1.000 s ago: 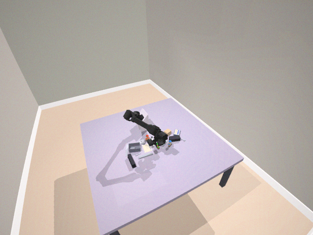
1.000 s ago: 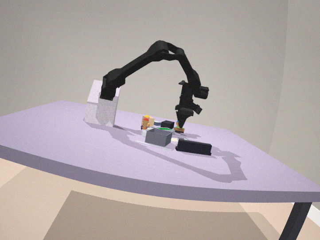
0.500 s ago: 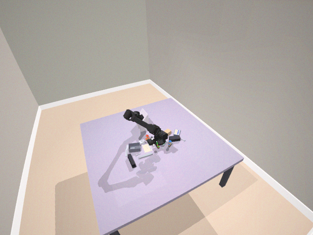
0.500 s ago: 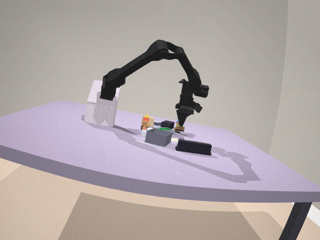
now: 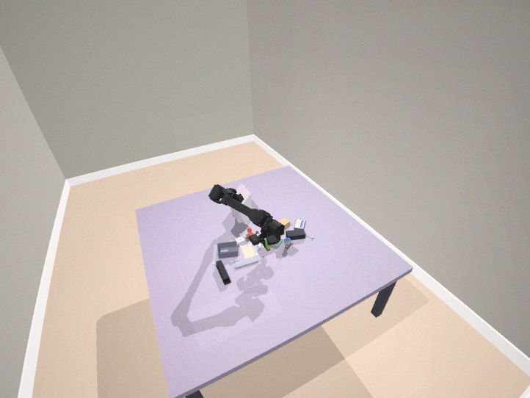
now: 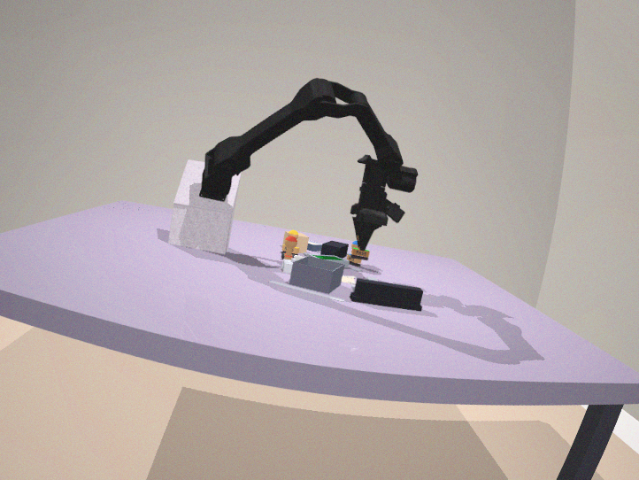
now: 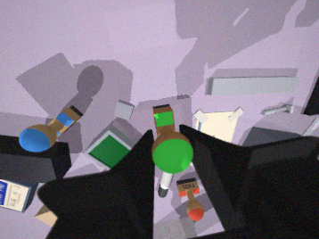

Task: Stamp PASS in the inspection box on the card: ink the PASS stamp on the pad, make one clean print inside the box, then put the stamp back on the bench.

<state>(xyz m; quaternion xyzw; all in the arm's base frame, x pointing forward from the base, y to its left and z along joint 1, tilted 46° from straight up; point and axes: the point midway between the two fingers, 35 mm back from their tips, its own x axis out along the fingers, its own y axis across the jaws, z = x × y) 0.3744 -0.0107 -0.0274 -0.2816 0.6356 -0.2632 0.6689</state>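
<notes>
Green-topped, the PASS stamp [image 5: 267,244] [image 6: 360,252] [image 7: 172,152] is being held by its handle in my gripper [image 5: 269,242] [image 6: 363,250] [image 7: 166,131], presumably keeping its die downward for inking.

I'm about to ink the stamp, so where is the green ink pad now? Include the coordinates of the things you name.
In the wrist view, the green ink pad [image 7: 110,151] lies left of the green-knobbed stamp [image 7: 172,155].

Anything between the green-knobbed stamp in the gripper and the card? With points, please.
Nothing visible stands between the green-knobbed stamp [image 5: 267,245] [image 6: 360,253] [image 7: 173,155] and the card [image 5: 247,250] [image 6: 348,279] [image 7: 219,127]. Pale tabs [image 7: 200,115] lap two of its corners; its lower part is hidden in the wrist view.
</notes>
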